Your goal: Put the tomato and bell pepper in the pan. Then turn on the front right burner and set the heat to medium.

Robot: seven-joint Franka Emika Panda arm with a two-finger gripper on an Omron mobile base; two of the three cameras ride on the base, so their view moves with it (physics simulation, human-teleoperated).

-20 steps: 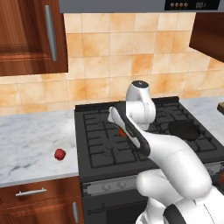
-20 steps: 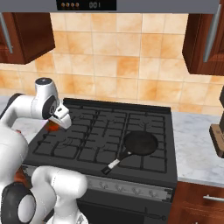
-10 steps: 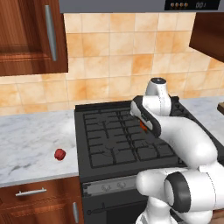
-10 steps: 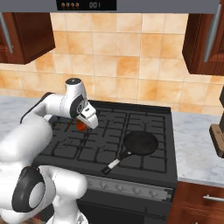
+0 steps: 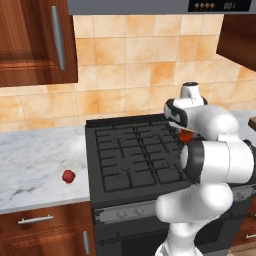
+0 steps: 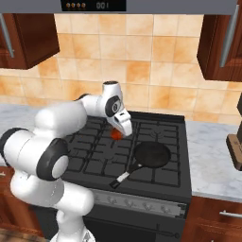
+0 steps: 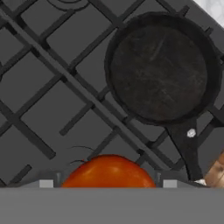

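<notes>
Now the hand [image 6: 116, 133] grips the round orange-red tomato [image 6: 115, 134], carried above the black cast-iron grates just left of the round black frying pan [image 6: 152, 155]. Well left of that pan, the lumpy crimson bell pepper [image 5: 68, 176] lies on the marble tabletop [image 5: 35, 160].

Tomato [image 6: 115, 134] above grates; bell pepper [image 5: 68, 176] on counter; pan [image 6: 151, 154] empty.

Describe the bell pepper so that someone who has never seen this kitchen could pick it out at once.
Start at the black gas cooktop and move to the grey marble counter on its left in the left base view. The bell pepper lies there alone near the counter's front edge. It is small, lumpy and deep crimson, unlike the rounder orange-red tomato held in the pincer above the grates.
</notes>
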